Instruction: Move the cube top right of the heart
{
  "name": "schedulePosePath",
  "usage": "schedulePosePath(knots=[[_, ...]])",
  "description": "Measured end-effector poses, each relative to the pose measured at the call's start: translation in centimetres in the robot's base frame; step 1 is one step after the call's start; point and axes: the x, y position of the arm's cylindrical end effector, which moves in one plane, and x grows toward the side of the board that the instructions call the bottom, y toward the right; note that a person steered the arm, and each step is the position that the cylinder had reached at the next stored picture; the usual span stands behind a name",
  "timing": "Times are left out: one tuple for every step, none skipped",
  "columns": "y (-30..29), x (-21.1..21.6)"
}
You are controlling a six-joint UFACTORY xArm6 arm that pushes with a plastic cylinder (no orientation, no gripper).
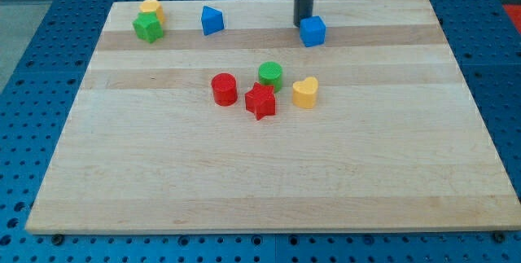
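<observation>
Wooden desk, bare at the view's bottom, with block clusters at its middle and top.

Nearest sits the red star, with the red cylinder just to its left, the yellow heart to its right and the green cylinder just behind it. Farther up, the blue cube lies above the heart and slightly to its right, well apart from it. My tip stands at the cube's upper left corner, touching or nearly so (this end effector is a plain rod, so it has nothing to open or close). Along the top left are a blue triangular block, then a green block touching a yellow block behind it, their shapes unclear.
</observation>
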Motion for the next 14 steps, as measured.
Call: schedulePosePath(knots=[[3.1,0.0],[4.7,0.1],[4.3,0.1],[2.4,0.1],[1.0,0.0],[1.0,0.4],[1.0,1.5],[1.0,3.0],[1.0,4.3],[1.0,5.7],[1.0,6.9],[1.0,7.8],[1.0,8.5],[1.0,9.3]])
